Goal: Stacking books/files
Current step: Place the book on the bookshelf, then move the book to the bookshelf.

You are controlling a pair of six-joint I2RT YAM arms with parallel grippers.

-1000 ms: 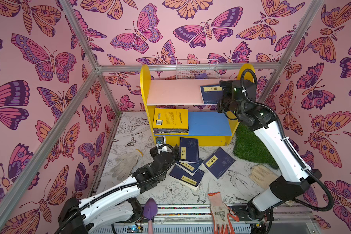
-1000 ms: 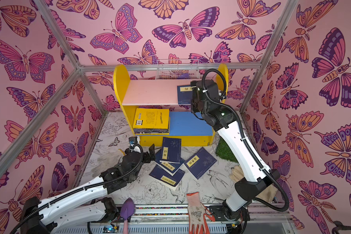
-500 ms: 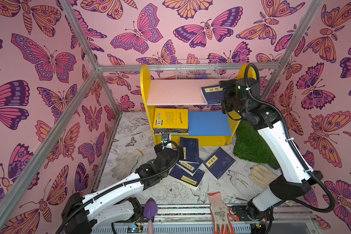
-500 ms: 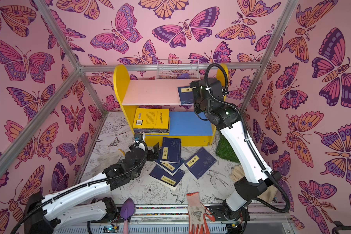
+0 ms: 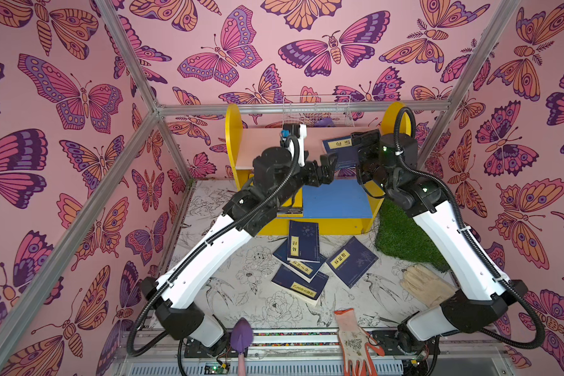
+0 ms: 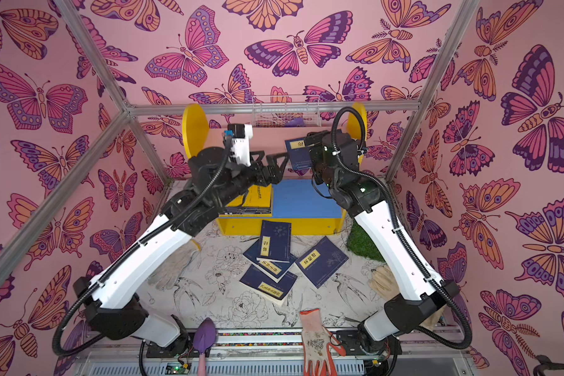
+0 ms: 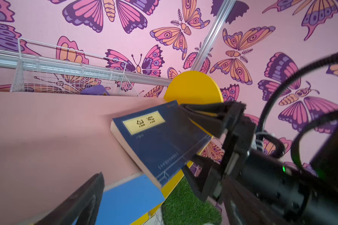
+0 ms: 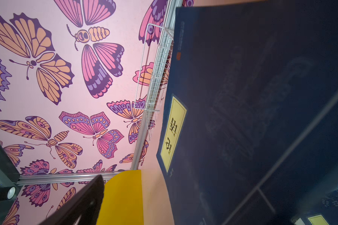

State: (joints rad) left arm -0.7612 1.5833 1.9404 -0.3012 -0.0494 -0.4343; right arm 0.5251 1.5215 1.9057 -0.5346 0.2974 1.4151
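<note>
Navy paperback lies at the right end of the pink upper shelf, long axis running roughly left to right, near corner overhanging the edge; the right pincer is nearer, jaws spread wide above and below that corner, not clamped. The left pincer, open and empty, hangs just beside the book's label side, whereas a second ago it was low over the books on the bench.

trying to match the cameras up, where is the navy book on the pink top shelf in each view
top view: navy book at the pink shelf's right end
top view: same spot
left wrist: mid picture, yellow label showing
right wrist: close up, filling much of the picture
shared landmark: white wire basket, in all four
</note>
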